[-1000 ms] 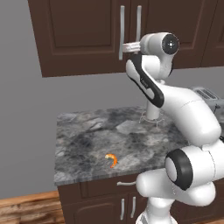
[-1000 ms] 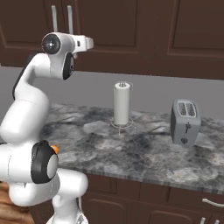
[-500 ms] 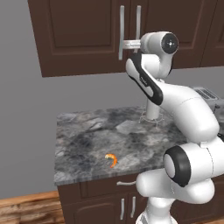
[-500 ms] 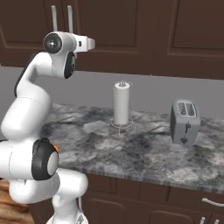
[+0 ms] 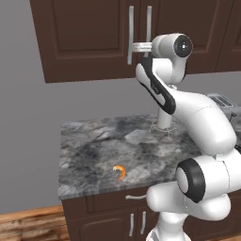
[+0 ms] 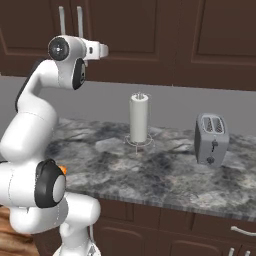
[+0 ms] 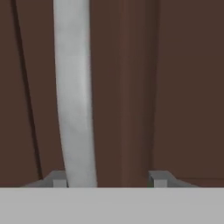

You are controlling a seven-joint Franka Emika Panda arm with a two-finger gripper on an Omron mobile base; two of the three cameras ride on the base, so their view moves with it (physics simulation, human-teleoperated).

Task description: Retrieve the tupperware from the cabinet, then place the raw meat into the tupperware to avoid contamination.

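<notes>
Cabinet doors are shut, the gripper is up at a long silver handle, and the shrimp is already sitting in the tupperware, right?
Not the last part. In the left base view the shrimp lies bare on the counter. The cabinet is shut, and the gripper is at the handle.

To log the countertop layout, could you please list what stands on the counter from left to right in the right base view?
White upright paper towel roll → boxy silver two-slot toaster, both standing apart on the grey marbled stone counter.
</notes>
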